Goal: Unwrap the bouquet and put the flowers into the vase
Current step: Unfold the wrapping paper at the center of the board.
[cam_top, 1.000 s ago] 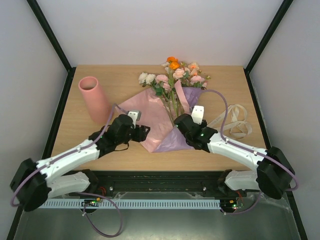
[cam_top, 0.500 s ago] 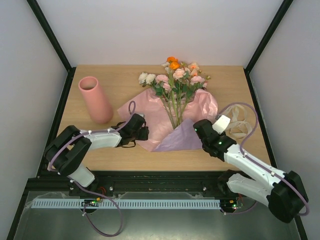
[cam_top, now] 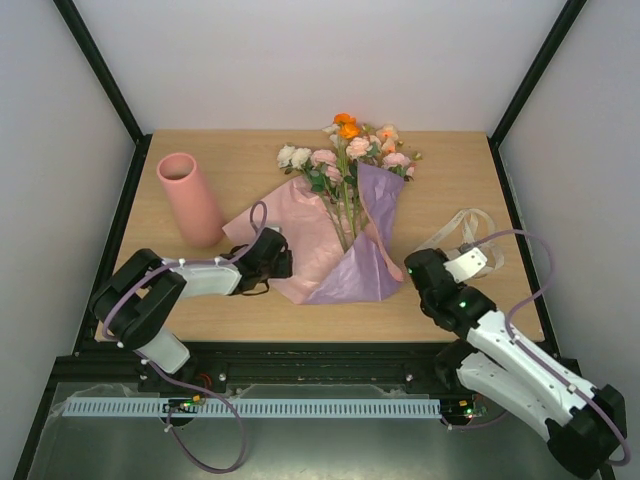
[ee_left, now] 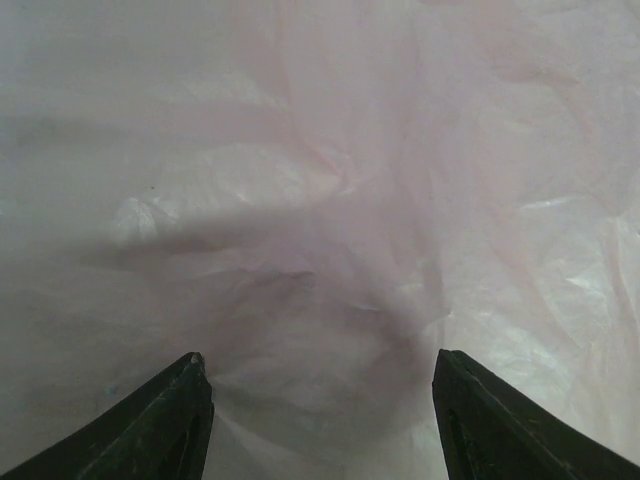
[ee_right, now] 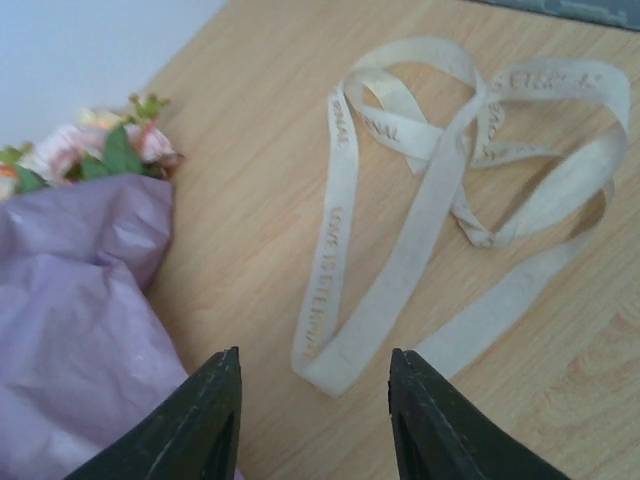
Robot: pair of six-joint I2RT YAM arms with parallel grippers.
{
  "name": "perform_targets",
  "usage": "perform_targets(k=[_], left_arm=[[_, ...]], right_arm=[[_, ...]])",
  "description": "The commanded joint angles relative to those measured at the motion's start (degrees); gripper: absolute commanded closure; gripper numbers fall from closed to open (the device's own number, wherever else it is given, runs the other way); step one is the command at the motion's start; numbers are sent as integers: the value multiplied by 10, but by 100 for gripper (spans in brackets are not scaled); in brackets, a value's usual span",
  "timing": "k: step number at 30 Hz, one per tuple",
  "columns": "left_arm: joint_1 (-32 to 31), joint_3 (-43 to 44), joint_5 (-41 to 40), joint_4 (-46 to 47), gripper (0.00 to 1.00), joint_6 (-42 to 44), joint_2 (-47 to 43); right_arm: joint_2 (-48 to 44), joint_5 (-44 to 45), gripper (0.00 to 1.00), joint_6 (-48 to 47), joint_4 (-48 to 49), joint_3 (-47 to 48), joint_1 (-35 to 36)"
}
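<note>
The bouquet lies mid-table with its flowers (cam_top: 347,160) pointing to the far edge and green stems on the loosened wrapping paper. The sheet's pink half (cam_top: 292,232) lies spread to the left. Its lilac flap (cam_top: 378,235) folds over the stems on the right. The salmon vase (cam_top: 190,200) stands upright at the far left. My left gripper (cam_top: 288,262) is open and low at the sheet's left edge, and pink paper (ee_left: 330,200) fills its view ahead of the jaws (ee_left: 320,365). My right gripper (cam_top: 420,264) is open and empty, right of the lilac flap (ee_right: 80,300).
The untied cream ribbon (cam_top: 470,238) lies in loops on the wood at the right, its near end (ee_right: 345,350) just ahead of my right jaws. Black frame posts stand at both far corners of the table.
My right gripper opened, let go of the wrapping paper and drew back toward the near right. The lilac flap swung back over the stems. My left arm folded low at the sheet's left edge.
</note>
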Motion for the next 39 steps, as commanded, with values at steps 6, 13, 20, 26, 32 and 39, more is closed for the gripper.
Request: perform_targets(k=[6, 13, 20, 26, 32, 39], left_arm=[[15, -15, -10, 11, 9, -1, 19], [28, -17, -5, 23, 9, 0, 38], [37, -20, 5, 32, 9, 0, 47], [37, -33, 29, 35, 10, -11, 27], [31, -35, 74, 12, 12, -39, -31], [30, -7, 129, -13, 11, -37, -100]], right_arm=[[-83, -221, 37, -325, 187, 35, -3], [43, -272, 16, -336, 215, 98, -2], [229, -257, 25, -355, 168, 209, 14], [300, -231, 22, -362, 159, 268, 44], [398, -109, 23, -379, 86, 347, 60], [454, -61, 36, -406, 85, 364, 59]])
